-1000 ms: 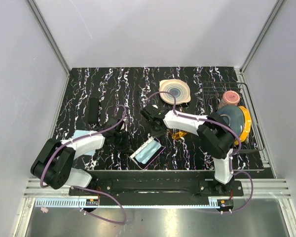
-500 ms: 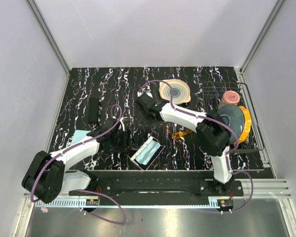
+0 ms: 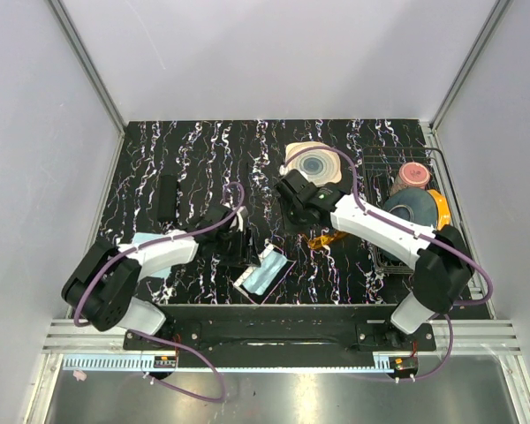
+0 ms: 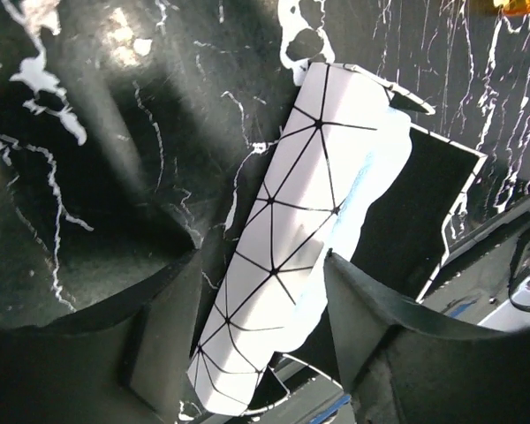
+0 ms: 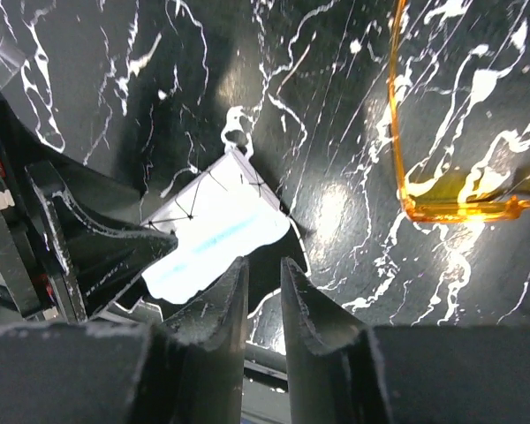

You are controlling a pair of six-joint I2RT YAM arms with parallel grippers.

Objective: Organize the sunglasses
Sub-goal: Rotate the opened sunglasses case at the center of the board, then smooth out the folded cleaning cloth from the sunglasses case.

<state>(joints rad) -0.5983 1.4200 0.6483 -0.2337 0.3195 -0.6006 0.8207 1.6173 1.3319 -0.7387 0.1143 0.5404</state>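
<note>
The sunglasses, amber-orange with thin arms, lie on the black marbled table right of centre; one lens and an arm show in the right wrist view. The white oblong box with black line pattern lies near the front edge, pale blue showing on top. My left gripper is open, one finger on each side of the box's near end. My right gripper hovers between box and sunglasses, its jaws a narrow gap apart with nothing between them.
A flat black case lies at the left and a blue cloth under the left arm. A ringed plate sits at the back centre. The wire rack at the right holds a pink bowl and upright plates.
My left gripper has opened and moved right, up to the box. The right gripper moved a little to the right, and its jaws have parted slightly.
</note>
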